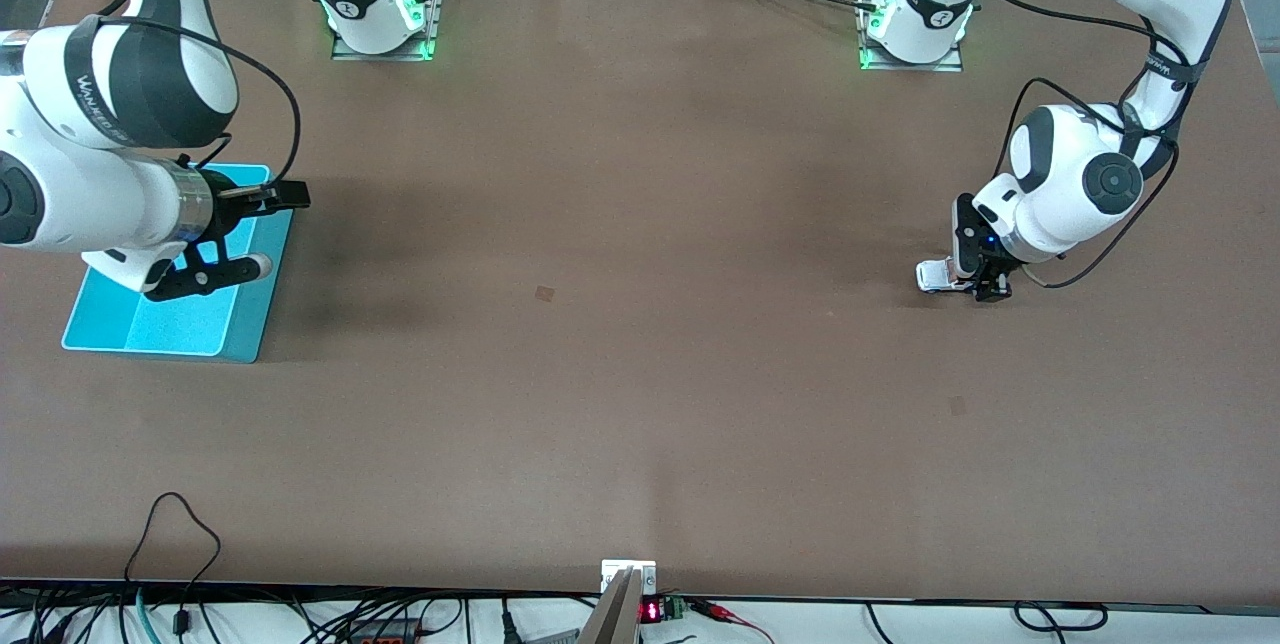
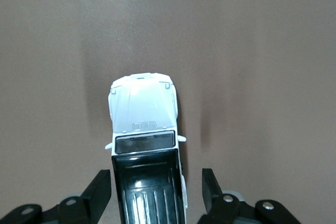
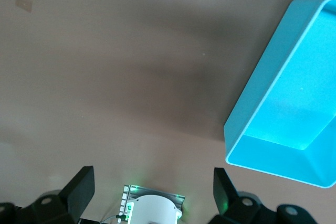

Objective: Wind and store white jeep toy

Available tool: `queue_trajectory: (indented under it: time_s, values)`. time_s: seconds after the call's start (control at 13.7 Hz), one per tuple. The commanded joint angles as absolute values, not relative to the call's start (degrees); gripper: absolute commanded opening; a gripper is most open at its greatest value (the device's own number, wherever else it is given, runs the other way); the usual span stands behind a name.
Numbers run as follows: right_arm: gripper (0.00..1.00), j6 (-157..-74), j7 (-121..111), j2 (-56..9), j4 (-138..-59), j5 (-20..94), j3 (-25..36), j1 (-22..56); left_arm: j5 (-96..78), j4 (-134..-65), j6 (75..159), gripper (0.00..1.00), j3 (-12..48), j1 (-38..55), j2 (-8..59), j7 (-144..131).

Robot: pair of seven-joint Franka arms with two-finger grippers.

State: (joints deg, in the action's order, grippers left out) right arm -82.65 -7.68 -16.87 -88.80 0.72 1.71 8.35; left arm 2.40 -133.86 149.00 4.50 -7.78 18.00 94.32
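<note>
Your left gripper (image 1: 985,286) is down at the matte brown table (image 1: 640,344) near the left arm's end, its black fingers (image 2: 100,190) spread to either side of the small white jeep toy with a glossy black ribbed cargo bed (image 2: 144,150) — a visible gap of tabletop shows between each finger and the car's flanks, so nothing is pinched. In the left wrist view you see the smooth white plastic bonnet, the dark windscreen strip and tiny side mirrors, but the toy's rear end is cut off at the picture's edge and its wheels are hidden beneath the body. From the front, the gripper and wrist cover most of the jeep; only its white nose pokes out toward the right arm's end. Your right gripper (image 1: 240,229) waits in the air over the shallow turquoise plastic bin with rounded corners (image 1: 225,324), fingers held wide apart. That arm's bulk hides part of the bin, and in the right wrist view one corner of it runs out of frame. A faint small square mark (image 1: 545,293) sits mid-table.
</note>
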Motion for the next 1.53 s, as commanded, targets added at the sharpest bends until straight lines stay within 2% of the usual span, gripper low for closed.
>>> queue_trajectory:
  time_s: [0.0, 0.36, 1.24, 1.38, 1.46]
  values:
    - [1.0, -81.83, -12.37, -17.31, -87.8, 1.05, 2.28, 8.09, 3.6, -134.3, 149.85, 0.76, 4.83, -8.87, 17.75, 95.27]
    - [1.0, -82.71, -12.39, -18.02, -85.87, -1.48, 2.81, 6.42, 3.6, -134.3, 149.77, 0.61, 4.83, -9.4, 17.75, 95.27]
    - [1.0, -86.66, -12.92, -17.93, -85.87, -3.43, 3.16, 3.52, 3.6, -133.95, 149.59, 0.4, 4.92, -9.49, 17.93, 95.01]
    - [1.0, -86.22, -12.83, -17.67, -85.96, -3.34, 3.08, 3.43, 3.52, -133.68, 149.59, 0.35, 4.83, -9.49, 18.45, 94.84]
    - [1.0, -86.22, -12.48, -17.49, -85.87, -3.43, 3.16, 3.69, 3.52, -133.77, 149.59, 0.29, 4.83, -9.49, 18.54, 94.83]
